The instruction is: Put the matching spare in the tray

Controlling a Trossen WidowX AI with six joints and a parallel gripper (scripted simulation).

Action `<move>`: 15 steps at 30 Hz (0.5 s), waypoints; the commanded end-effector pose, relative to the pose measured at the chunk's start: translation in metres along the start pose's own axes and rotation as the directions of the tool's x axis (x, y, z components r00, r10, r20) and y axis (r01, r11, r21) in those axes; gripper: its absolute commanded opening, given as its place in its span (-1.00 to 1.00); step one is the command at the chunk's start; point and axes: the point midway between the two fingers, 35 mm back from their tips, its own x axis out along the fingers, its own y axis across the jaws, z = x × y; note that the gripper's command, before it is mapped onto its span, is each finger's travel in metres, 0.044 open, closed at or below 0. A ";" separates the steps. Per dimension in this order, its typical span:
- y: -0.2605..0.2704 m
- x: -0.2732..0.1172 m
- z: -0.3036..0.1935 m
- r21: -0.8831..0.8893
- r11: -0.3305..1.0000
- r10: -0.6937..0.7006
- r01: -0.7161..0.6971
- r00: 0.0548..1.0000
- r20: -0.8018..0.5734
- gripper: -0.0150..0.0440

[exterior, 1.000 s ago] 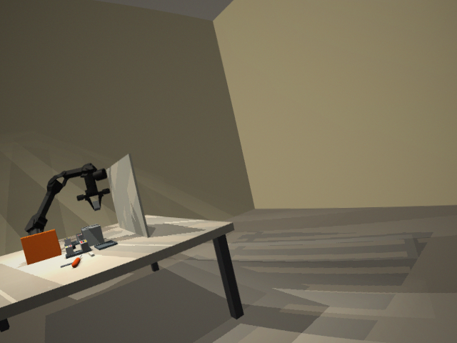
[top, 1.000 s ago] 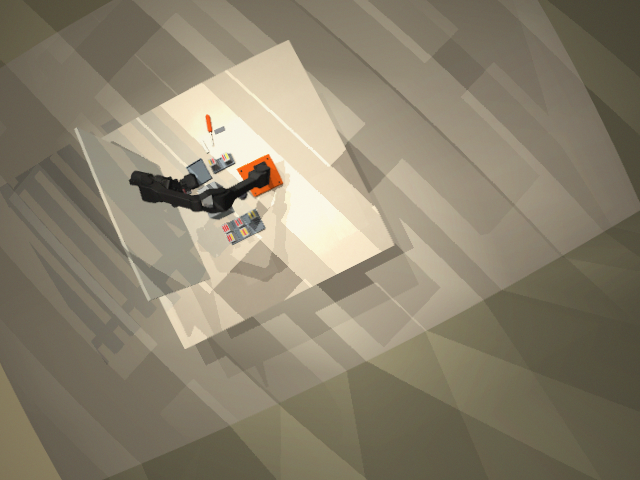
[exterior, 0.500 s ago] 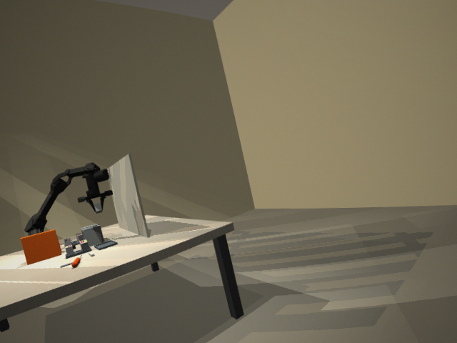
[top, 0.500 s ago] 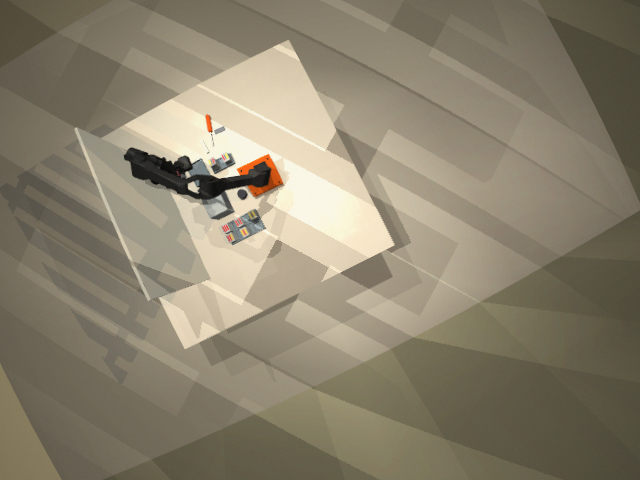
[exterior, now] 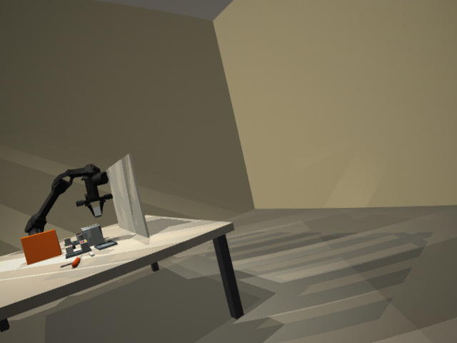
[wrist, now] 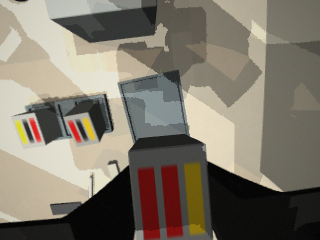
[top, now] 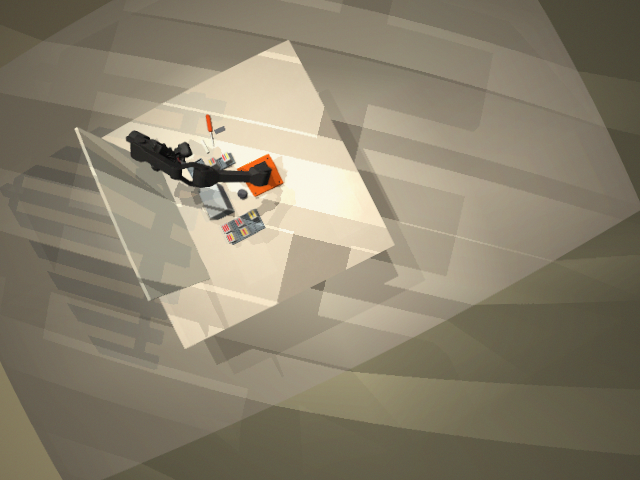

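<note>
- The black parallel-jaw gripper (wrist: pixel 170 220) is clamped partway closed on a small dark grey block-shaped spare with red, red and yellow stripes on its face (wrist: pixel 170 200); the block fills the lower middle of the wrist view, carried well above the table.
- Directly beyond the block, in the centre of the wrist view, lies a shallow pale blue-grey tray with a thin dark rim (wrist: pixel 155 107), flat on the pale beige table (exterior: pixel 166 236). It looks as if nothing is in it yet.
- So I'd judge the picking done and the carry nearly over: what is left is to lower the spare into the tray and release it.
- Left of the tray in the wrist view sit two more boxy spares: one striped yellow, black, red (wrist: pixel 27 131), one striped red, black, yellow (wrist: pixel 82 129), in a dark holder.
- At the upper left of that view is the boxy grey mounted unit (wrist: pixel 100 17), matte and hard-edged; its back code is not readable here.
- In the exterior view, a tall grey mirror-like upright panel (exterior: pixel 127 195) stands right of the arm, an orange flat-sided box (exterior: pixel 40 245) at lower left, and a red-handled screwdriver (exterior: pixel 73 262) lies near the front edge.
- Everything looks rigid, smooth and blocky.
</note>
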 end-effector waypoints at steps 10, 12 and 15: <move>-0.002 0.009 -0.003 -0.007 1.000 0.000 0.000 1.000 -0.006 -0.49; -0.003 0.011 -0.003 -0.007 1.000 0.000 0.000 1.000 -0.006 -0.49; -0.003 0.014 -0.004 -0.007 1.000 0.000 0.000 1.000 -0.006 -0.49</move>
